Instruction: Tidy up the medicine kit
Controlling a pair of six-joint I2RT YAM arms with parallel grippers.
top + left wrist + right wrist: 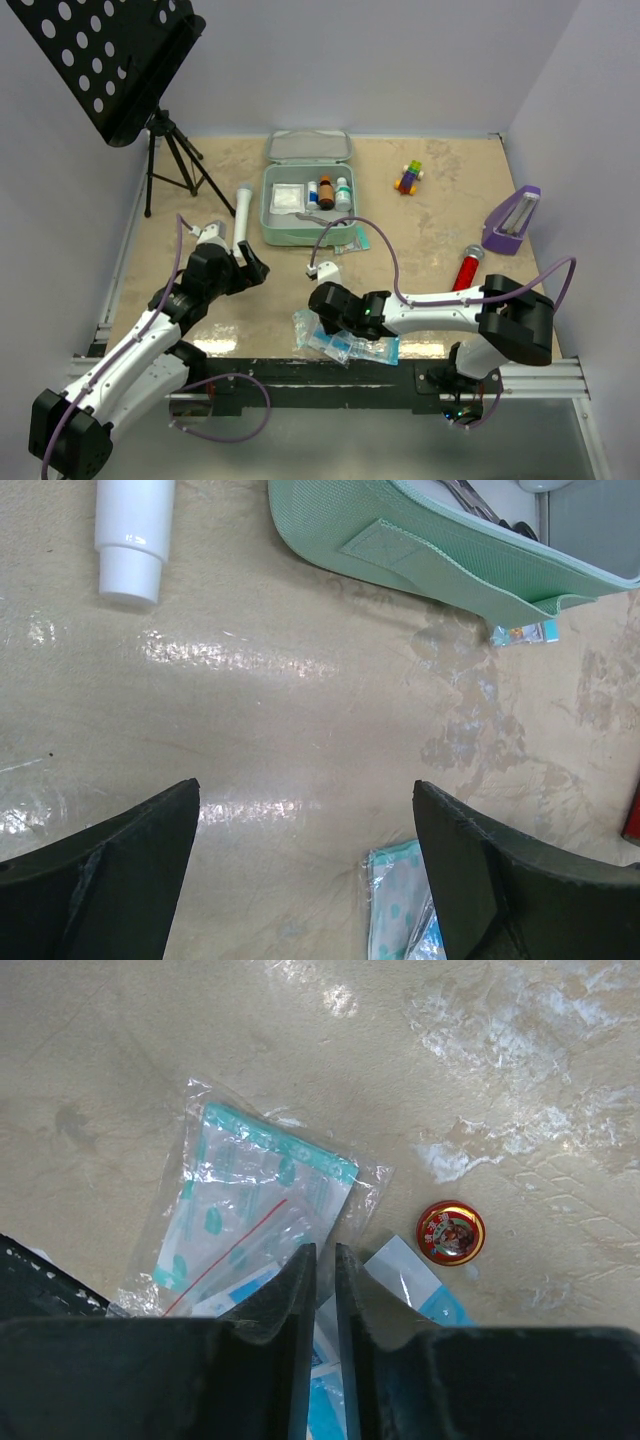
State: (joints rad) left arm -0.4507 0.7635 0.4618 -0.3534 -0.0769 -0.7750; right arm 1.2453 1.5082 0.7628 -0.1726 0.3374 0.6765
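Observation:
The mint-green medicine kit lies open at the back centre with its lid folded away. It holds a white gauze pad, a brown bottle and small white bottles. Its edge shows in the left wrist view. My right gripper is down on a pile of clear plastic packets, its jaws nearly together on a packet's edge. A small red tin lies just right of it. My left gripper hangs open over bare table, holding nothing.
A white tube lies left of the kit. A small packet lies at its front right corner. A red cylinder, a purple wedge and a colourful toy are to the right. A music stand stands back left.

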